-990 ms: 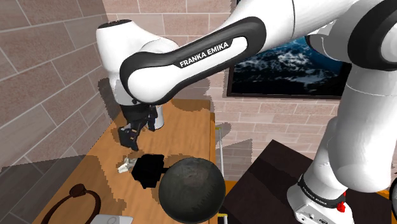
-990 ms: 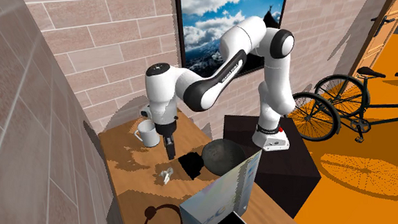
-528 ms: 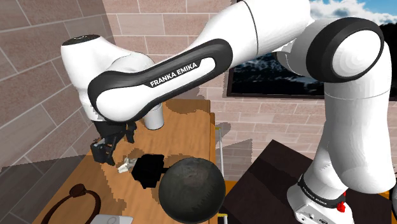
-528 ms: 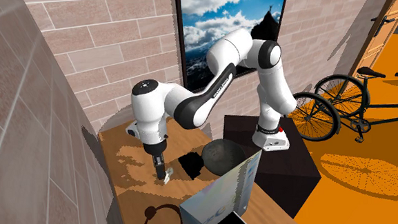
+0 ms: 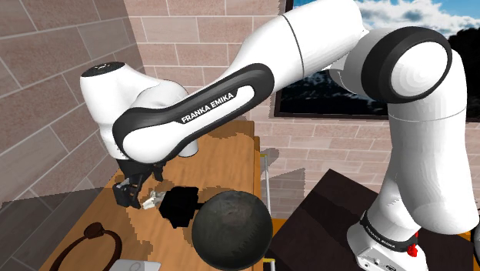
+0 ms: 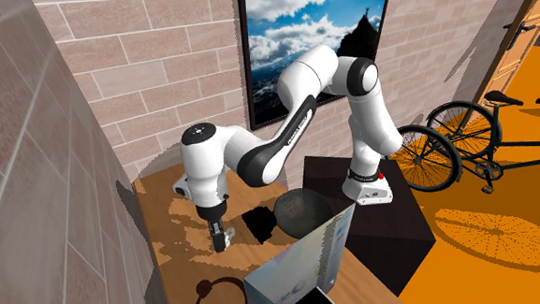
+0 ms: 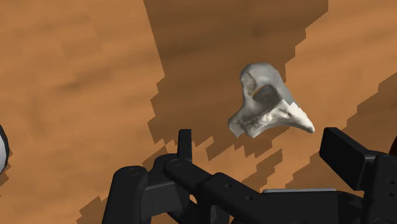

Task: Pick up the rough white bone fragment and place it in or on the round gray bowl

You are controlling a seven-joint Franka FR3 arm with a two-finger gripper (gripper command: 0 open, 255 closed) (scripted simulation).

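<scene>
The pale, rough bone fragment (image 7: 267,105), shaped like a small beaked skull, lies on the wooden table (image 5: 231,154). In the wrist view my gripper (image 7: 264,149) is open, and the bone sits just beyond the fingertips, in line with the gap and untouched. From the shoulder view the gripper (image 5: 127,196) hangs low over the table, with the bone (image 5: 151,200) right beside it. The round dark grey bowl (image 5: 232,229) stands at the table's near right, also seen as the bowl (image 6: 302,213) behind a box.
A black blocky object (image 5: 181,204) lies between bone and bowl. A white mug (image 5: 188,145) stands farther back, partly behind the arm. Headphones (image 5: 88,246) rest near the front. A tall box (image 6: 301,262) stands close in the second exterior view. A brick wall borders the table.
The arm swung from beside the mug toward the shoulder view's left, then dropped lower, bringing the open gripper down next to the bone. The bone has not moved.
</scene>
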